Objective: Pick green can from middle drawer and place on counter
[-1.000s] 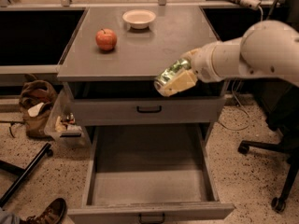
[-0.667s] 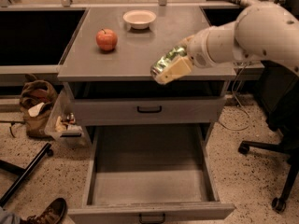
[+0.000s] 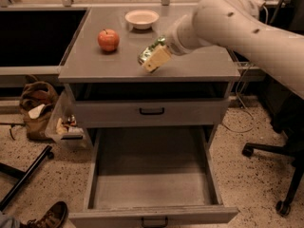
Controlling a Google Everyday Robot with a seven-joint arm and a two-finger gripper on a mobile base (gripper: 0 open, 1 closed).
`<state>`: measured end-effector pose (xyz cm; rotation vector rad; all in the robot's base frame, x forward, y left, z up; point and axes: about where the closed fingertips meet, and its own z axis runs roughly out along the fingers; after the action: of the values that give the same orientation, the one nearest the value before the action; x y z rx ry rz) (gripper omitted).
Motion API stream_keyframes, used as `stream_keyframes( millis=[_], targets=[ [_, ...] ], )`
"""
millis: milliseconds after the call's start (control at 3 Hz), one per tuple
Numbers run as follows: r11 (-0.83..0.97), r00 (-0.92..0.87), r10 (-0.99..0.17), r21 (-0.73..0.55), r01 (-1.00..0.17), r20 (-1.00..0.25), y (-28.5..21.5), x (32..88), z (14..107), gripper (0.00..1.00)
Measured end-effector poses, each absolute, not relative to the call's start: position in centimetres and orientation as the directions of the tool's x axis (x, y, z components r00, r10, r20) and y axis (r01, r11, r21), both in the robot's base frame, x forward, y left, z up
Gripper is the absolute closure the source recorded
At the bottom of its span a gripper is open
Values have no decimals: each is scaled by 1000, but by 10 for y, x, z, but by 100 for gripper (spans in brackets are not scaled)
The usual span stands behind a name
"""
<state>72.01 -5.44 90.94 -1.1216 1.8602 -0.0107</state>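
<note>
Grey worktop fills your view, a red apple and a pale bowl towards its back; your gripper hangs over its front, pinching the green can (tilted, half hidden in the grip); whether the can touches the surface is unclear; below, the middle drawer stands open, its front partly cut off.

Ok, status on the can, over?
Gripper shut on can, held tilted over counter front. Drawer open, can out of it. Apple and bowl sit further back, not in the way.
</note>
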Motion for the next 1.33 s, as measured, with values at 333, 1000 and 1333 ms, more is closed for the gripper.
stream_keyframes(
  millis=[333, 1000, 1333],
  targets=[
    [600, -191, -712, -445, -664, -675, -34, 747, 896, 100],
    [629, -276, -706, -399, -667, -652, -19, 769, 880, 100],
    [629, -276, -706, -399, -667, -652, -19, 769, 880, 82]
  ],
)
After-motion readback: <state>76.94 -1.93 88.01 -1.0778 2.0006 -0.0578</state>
